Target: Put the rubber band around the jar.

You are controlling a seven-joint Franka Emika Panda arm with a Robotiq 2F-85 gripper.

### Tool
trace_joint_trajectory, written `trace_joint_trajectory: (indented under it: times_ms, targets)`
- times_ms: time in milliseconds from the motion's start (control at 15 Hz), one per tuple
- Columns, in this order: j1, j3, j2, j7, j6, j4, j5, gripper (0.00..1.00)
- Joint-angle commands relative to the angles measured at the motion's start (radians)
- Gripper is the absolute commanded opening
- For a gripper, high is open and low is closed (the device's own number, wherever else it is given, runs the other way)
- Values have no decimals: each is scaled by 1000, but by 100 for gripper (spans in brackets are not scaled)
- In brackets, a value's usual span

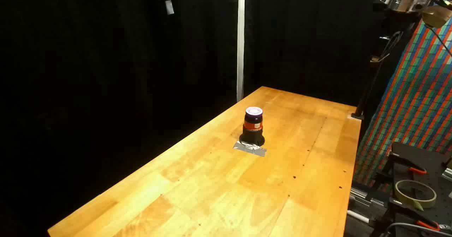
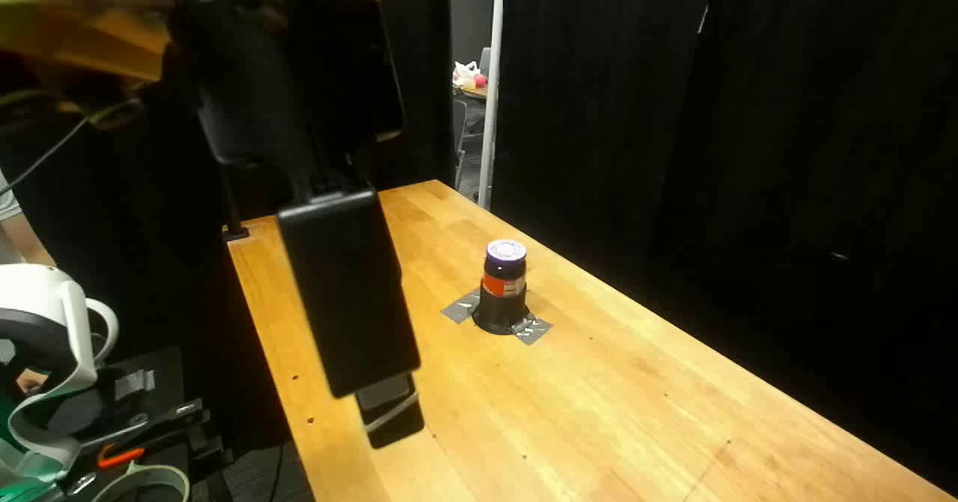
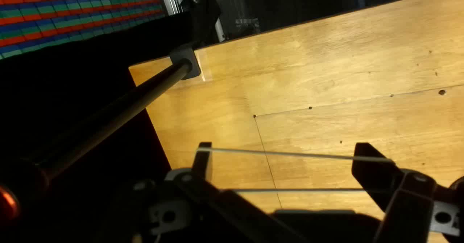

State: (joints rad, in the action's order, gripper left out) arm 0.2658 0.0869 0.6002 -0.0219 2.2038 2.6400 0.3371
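The jar (image 1: 253, 125) is dark with a reddish-orange label and a pale lid. It stands upright in a black round holder (image 1: 252, 138) on the wooden table, and shows in both exterior views (image 2: 504, 283). My gripper (image 3: 284, 150) is open in the wrist view. The pale rubber band (image 3: 279, 154) is stretched around both fingers, its two strands running across the gap. In an exterior view one black fingertip (image 2: 389, 411) shows large near the camera, with the rubber band (image 2: 394, 412) across it. The fingers are apart from the jar. The jar is out of the wrist view.
Grey tape (image 1: 250, 150) holds the holder to the table (image 1: 226, 201). A black pole with a clamped foot (image 3: 185, 62) rises at a table corner. A dark side cart with a tape roll (image 1: 416, 194) stands beside the table. Black curtains hang behind.
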Motion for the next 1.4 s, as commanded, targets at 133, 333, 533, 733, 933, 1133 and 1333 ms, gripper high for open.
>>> trace_joint_trajectory:
  times_ms: [133, 333, 533, 733, 933, 1133, 1333]
  targets:
    - [-8, 7, 3, -3, -4, -8, 4, 100]
    - [-8, 7, 3, -3, -4, -8, 4, 100]
    - [-8, 7, 3, -3, -4, -8, 4, 100]
    - [-84, -42, -78, -41, -88, -72, -92, 100]
    - [-161, -96, -176, -106, -132, -134, -187, 100]
    - [-221, -146, -286, -200, -82, -202, -270, 100]
    - [-252, -189, -376, -308, 53, -247, -292, 100]
